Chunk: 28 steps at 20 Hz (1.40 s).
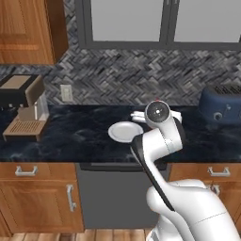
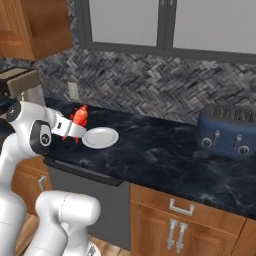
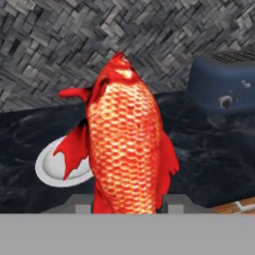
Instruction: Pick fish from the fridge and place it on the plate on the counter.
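On the left of the dark marbled counter (image 1: 84, 136) stands a coffee machine (image 1: 23, 106). Right of it, the gripper (image 2: 75, 127) is clamped on the red-orange fish (image 2: 80, 117), held above the counter just right of the white plate (image 2: 101, 137). In the hand view the fish's (image 3: 127, 144) long axis runs straight out along the fingers, head away. At far right sits a blue toaster (image 2: 226, 132).

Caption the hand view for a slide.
Claw shut on the red-orange fish, held above the dark counter, white plate behind-left, blue toaster at right.
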Available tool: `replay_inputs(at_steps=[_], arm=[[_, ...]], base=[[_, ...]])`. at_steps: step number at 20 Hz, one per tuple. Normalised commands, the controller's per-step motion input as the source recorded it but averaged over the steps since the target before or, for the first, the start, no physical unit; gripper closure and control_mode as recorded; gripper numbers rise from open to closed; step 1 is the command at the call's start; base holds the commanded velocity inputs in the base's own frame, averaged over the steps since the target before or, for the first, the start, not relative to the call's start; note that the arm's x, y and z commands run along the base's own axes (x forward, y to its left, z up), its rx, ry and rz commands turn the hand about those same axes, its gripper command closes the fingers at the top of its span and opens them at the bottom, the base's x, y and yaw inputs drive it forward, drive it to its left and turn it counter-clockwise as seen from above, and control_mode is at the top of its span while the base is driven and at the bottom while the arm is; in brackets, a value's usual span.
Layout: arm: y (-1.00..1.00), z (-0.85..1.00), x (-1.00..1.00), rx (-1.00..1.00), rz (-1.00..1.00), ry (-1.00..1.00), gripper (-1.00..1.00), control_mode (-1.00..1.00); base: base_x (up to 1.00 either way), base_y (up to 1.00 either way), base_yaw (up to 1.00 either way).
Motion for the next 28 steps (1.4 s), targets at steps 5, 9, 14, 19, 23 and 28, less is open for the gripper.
replay_inputs(at_steps=[5, 9, 14, 19, 23, 28], arm=[[0.00, 0.00, 0.00, 0.00, 0.00, 0.00, 1.00, 1.00], [0.00, 0.00, 0.00, 0.00, 0.00, 0.00, 1.00, 1.00], [0.00, 0.00, 0.00, 0.00, 0.00, 0.00, 1.00, 1.00], [0.00, 0.00, 0.00, 0.00, 0.00, 0.00, 1.00, 1.00], [0.04, 0.07, 0.04, 0.00, -0.01, 0.01, 1.00, -1.00], [0.07, 0.08, 0.18, 0.00, -0.06, 0.12, 1.00, -1.00]], base=[[0.47, 0.31, -0.05], [0.49, 0.30, -0.05], [0.45, 0.28, -0.06], [0.39, 0.27, -0.06], [0.22, 0.18, -0.04], [0.00, 0.00, 0.00]])
